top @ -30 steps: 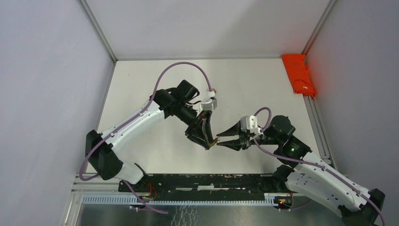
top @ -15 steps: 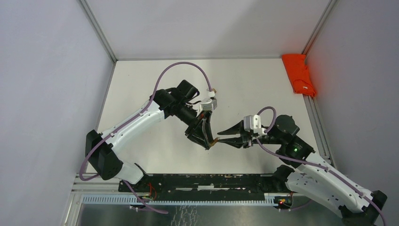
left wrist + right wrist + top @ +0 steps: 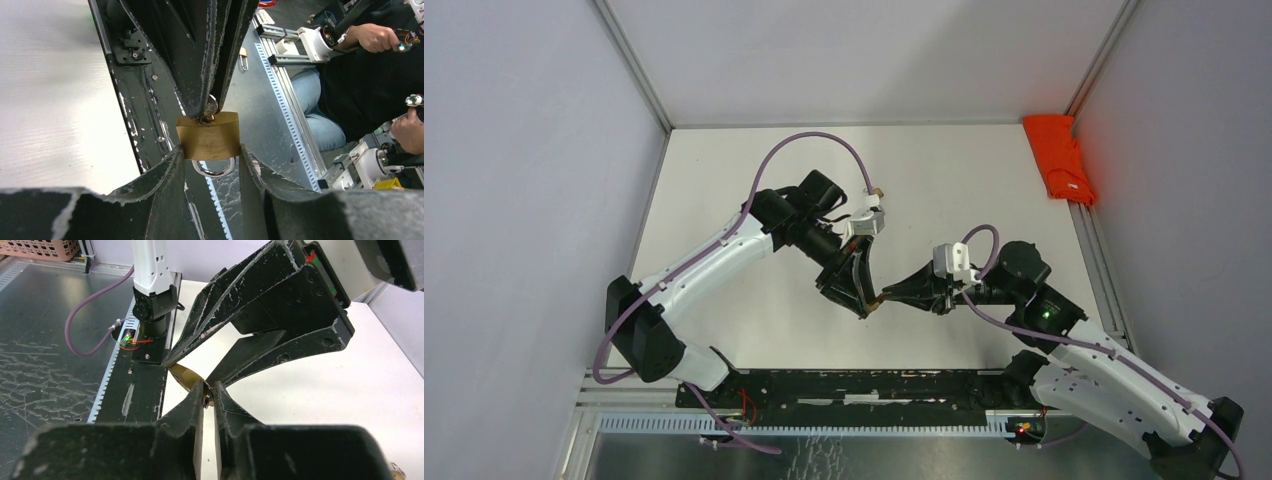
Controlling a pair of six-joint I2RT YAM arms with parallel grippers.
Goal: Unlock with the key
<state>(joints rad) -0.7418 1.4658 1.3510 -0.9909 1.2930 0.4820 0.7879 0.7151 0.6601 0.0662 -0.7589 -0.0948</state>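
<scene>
- Change: the right pincer stood with its jaws well apart a second ago, one finger on each side of the lock's end. They have since drawn in to a narrow slit.
- In the right wrist view, a small metal head, taken to be the key, sits in that slit. The pincer looks closed on it, though I can't confirm how firm the contact is.
- No change at the left pincer. It is clamped across the two sides of the brass padlock, and the arm has held the same pose throughout.
- Padlock position: between the left fingertips and held off the table. Its shackle points back toward the left wrist, and its keyway face is turned out toward the right pincer's tips.
- Judgement: insertion appears to be done and the key is now gripped. The next step is probably a roll of the right wrist to turn the key.
- Clearances: the left fingers spread in a V directly beyond the right fingertips and very close to them, so a wide roll risks brushing them.
- The front rail lies below and on the near side of both pincers. The open table lies beyond them.
- The orange item is well apart from both pincers, in the far right corner.
</scene>
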